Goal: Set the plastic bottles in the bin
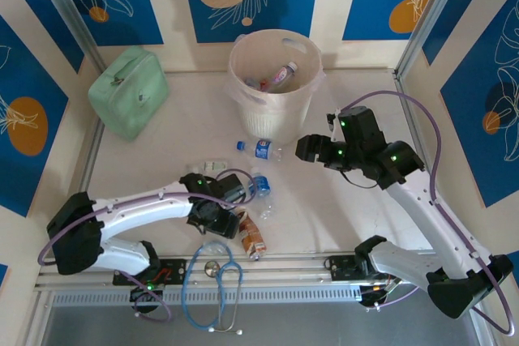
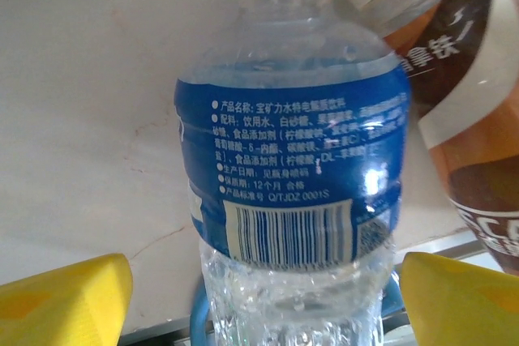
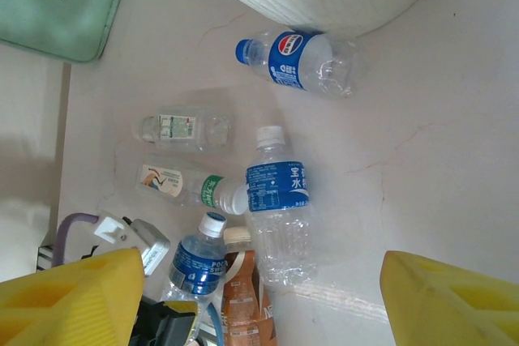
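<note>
Left gripper (image 2: 263, 301): jaws open, either side of blue-labelled bottle (image 2: 292, 184) on worktop (image 2: 81, 79). Right gripper (image 3: 259, 296): jaws wide apart, empty. Bin (image 1: 243, 111): contains bottles (image 1: 285, 73).

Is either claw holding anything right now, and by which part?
Nothing. The left gripper stands open around the blue-labelled bottle, below its label; right gripper open, empty.

The bottle (image 2: 292, 200) is glossy clear plastic.
</note>
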Controlling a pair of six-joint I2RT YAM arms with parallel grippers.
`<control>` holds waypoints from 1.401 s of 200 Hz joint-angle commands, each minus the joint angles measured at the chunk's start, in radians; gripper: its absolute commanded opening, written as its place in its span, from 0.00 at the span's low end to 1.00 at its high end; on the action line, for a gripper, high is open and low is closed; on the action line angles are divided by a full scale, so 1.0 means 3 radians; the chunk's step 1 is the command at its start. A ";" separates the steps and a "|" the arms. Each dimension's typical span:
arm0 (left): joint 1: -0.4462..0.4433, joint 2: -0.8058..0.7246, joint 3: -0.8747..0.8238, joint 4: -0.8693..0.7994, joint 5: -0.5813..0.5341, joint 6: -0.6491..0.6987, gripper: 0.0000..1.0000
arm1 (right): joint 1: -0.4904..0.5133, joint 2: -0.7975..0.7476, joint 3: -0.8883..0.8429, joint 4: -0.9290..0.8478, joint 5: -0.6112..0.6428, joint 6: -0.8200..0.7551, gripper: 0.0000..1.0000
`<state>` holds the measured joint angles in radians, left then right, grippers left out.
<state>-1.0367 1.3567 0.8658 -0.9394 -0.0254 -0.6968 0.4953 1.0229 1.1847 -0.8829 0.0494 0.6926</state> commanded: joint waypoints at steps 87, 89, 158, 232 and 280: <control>-0.0029 0.0271 -0.0181 0.0352 0.0125 0.0077 0.78 | -0.0127 -0.0080 -0.0094 -0.0035 -0.0006 0.0064 0.77; -0.0027 0.0268 -0.0181 0.0350 0.0125 0.0078 0.78 | -0.0130 -0.0081 -0.0094 -0.0040 -0.0006 0.0064 0.77; -0.0028 0.0185 -0.0167 0.0265 0.0085 0.0076 0.63 | -0.0214 -0.0096 -0.0099 -0.0023 -0.0021 0.0076 0.76; -0.0031 -0.0244 0.0215 -0.0380 -0.0048 -0.0021 0.56 | -0.0268 -0.0116 -0.0078 0.0004 -0.0061 0.0049 0.75; 0.0057 -0.0467 0.1174 -0.1084 -0.0505 -0.0006 0.59 | -0.0284 -0.0099 -0.0105 0.0103 -0.0113 0.0053 0.75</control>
<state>-1.0370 1.2297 1.0698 -1.1076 -0.0742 -0.7017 0.4164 1.0084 1.1625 -0.8757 0.0444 0.7071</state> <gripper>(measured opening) 0.592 0.752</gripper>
